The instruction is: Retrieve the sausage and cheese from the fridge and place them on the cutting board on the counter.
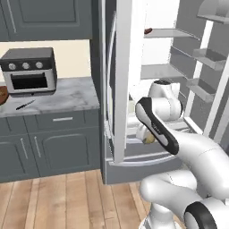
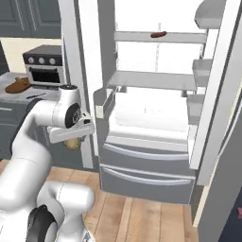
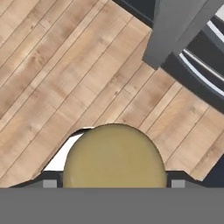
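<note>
My gripper (image 2: 73,140) is shut on the cheese (image 3: 114,155), a pale yellow-tan lump that bulges between the finger tips in the hand view, above the wooden floor. It hangs in front of the open fridge (image 2: 151,108), beside the left door (image 1: 120,80). From the left base view the cheese (image 1: 149,139) peeks out under the forearm. The reddish-brown sausage (image 2: 158,34) lies on the upper fridge shelf, also seen from the left (image 1: 148,31). The dark cutting board (image 2: 18,85) rests on the marble counter (image 1: 67,96), at the far left edge (image 1: 2,95).
A toaster oven (image 1: 29,70) stands on the counter next to the board, with a dark knife (image 1: 24,105) in front of it. The right fridge door (image 2: 212,94) with its bins stands open. Freezer drawers (image 2: 146,170) are below, and dark cabinets (image 1: 49,143) under the counter.
</note>
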